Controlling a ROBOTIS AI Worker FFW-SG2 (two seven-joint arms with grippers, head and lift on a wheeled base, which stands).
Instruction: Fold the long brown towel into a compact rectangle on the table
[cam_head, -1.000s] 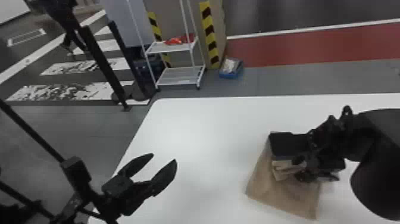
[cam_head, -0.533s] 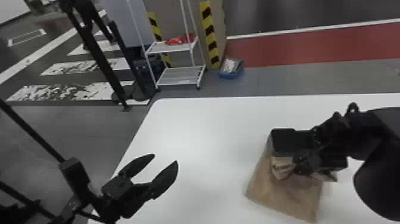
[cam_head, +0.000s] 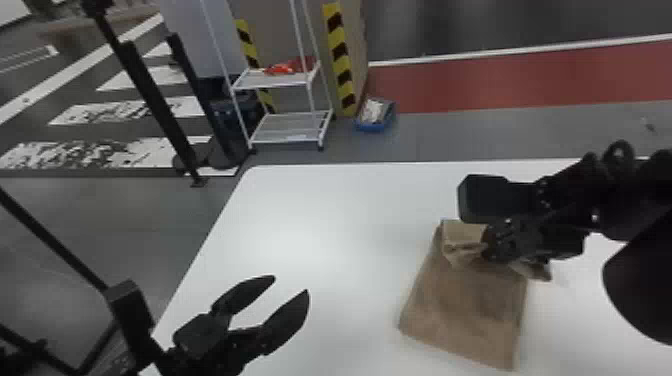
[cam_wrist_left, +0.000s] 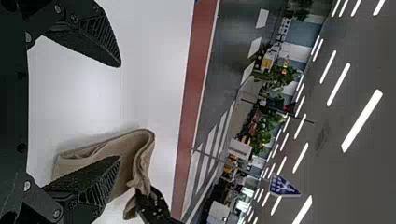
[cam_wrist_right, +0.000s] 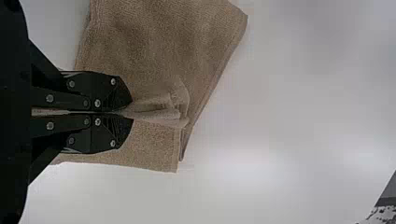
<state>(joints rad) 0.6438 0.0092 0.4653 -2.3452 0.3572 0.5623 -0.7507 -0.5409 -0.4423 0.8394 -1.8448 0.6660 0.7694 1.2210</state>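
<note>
I pinch a bunched fold of the brown towel between the closed fingers of my right gripper; the rest lies on the white counter. Left of the towel, my left gripper holds its fingers wide apart

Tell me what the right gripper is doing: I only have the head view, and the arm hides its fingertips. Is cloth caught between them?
Observer: Yes. In the right wrist view, the right gripper has its fingers pressed together with a pinch of the towel between them.
Operator: Is the cloth beside it lying flat?
Observer: No. The left wrist view, looking from the side, has that part standing up from the table in a rounded bend.
</note>
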